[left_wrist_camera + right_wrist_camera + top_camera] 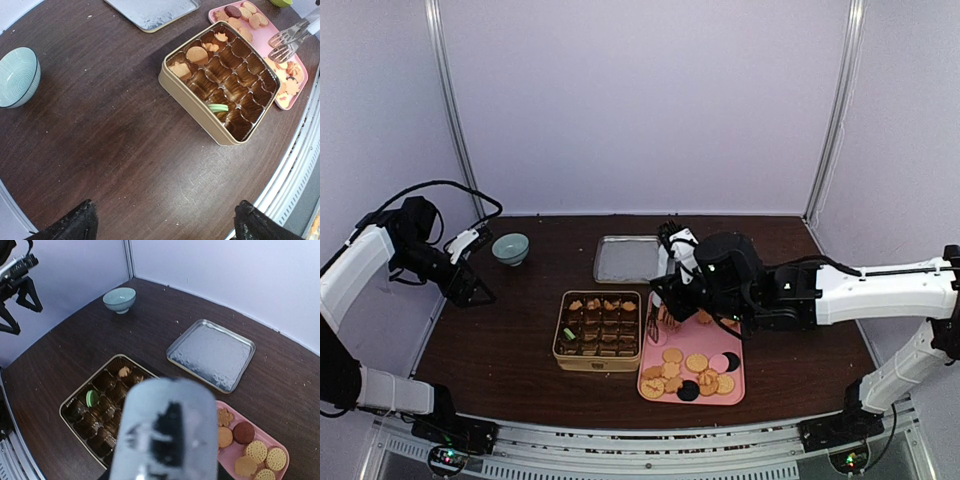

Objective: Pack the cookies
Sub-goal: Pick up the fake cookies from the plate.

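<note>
Top external: right fingers (665, 298) clamped on metal tongs (290, 37), tong tips just over the pink tray (272, 35). Most cookies (695, 365) lie on that tray. A few sit in the far compartments of the partitioned tin (192, 107) and one green cookie (218, 107) near its front. Left fingers (75, 225) spread wide, holding nothing, above the tabletop (115, 145) near the bowl (510, 248).
</note>
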